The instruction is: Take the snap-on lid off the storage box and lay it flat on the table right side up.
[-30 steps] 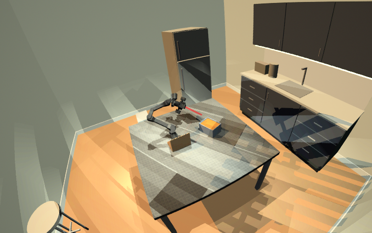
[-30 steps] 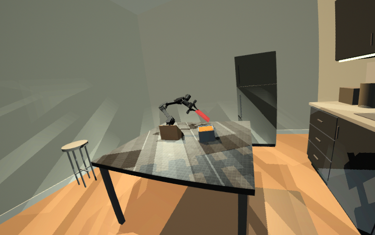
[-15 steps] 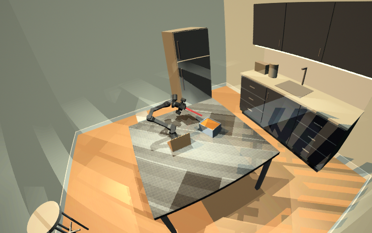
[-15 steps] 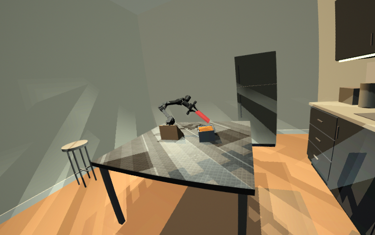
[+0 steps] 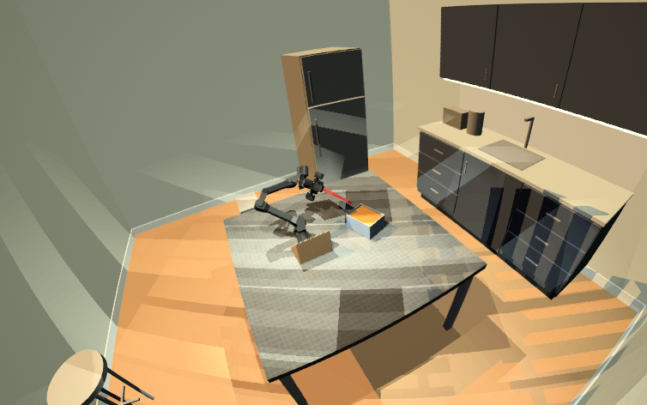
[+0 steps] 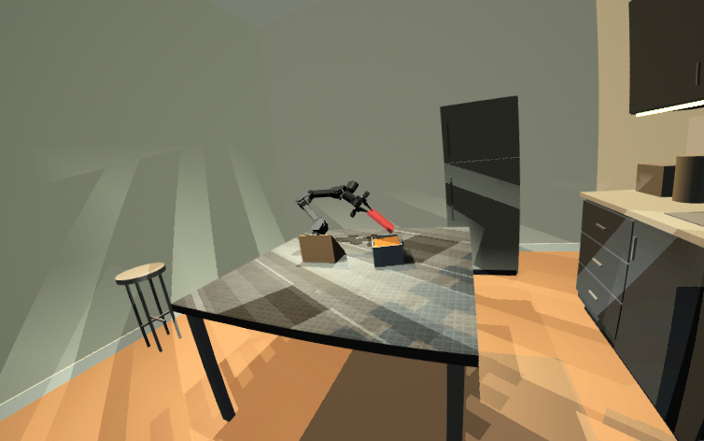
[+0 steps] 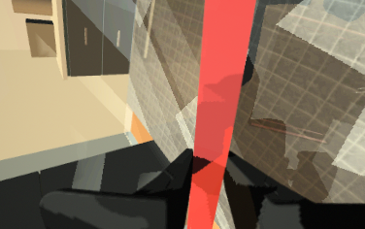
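The red lid (image 5: 336,195) (image 6: 380,220) (image 7: 220,73) is in the air, tilted steeply, with its far end pointing down. My gripper (image 5: 324,189) (image 6: 370,208) (image 7: 207,156) is shut on one end of the lid. The wrist view shows the lid nearly edge-on as a long strip between the fingers. The blue-grey storage box (image 5: 358,226) (image 6: 387,256) stands upright and uncovered on the table (image 5: 305,329) (image 6: 363,311), with orange showing inside. The lid's lower end is above and behind the box in the exterior view. Which face of the lid is its top cannot be told.
A brown wedge-shaped block (image 5: 312,247) (image 6: 316,248) stands on the table in front of the arm's base, left of the box. A small dark object (image 5: 344,206) lies just behind the box. A tall fridge (image 5: 334,110) (image 6: 480,181) stands beyond the table.
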`<move>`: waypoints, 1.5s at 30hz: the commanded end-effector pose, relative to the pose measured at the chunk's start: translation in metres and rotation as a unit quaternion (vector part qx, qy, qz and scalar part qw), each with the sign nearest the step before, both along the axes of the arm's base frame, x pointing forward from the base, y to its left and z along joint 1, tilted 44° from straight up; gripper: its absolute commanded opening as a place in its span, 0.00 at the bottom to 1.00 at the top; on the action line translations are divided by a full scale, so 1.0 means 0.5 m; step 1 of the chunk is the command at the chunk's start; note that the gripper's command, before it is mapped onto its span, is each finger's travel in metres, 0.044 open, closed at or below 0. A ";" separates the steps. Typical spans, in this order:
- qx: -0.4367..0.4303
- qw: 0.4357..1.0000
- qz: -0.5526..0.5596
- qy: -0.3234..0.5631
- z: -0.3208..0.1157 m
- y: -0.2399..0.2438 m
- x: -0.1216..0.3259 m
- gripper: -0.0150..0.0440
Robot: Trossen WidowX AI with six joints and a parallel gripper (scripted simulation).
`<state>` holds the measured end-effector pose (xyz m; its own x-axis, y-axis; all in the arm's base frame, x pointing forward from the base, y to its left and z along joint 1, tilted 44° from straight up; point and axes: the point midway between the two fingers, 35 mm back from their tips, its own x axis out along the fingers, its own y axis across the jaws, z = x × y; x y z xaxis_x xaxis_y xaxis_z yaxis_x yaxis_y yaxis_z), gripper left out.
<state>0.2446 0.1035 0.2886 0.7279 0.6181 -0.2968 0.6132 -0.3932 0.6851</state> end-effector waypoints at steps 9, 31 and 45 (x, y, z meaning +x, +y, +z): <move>0.000 1.000 -0.005 -0.002 -0.013 0.011 0.002 0.25; 0.001 1.000 -0.005 -0.002 -0.037 0.036 0.002 0.25; 0.001 1.000 -0.005 -0.002 -0.053 0.051 0.002 0.25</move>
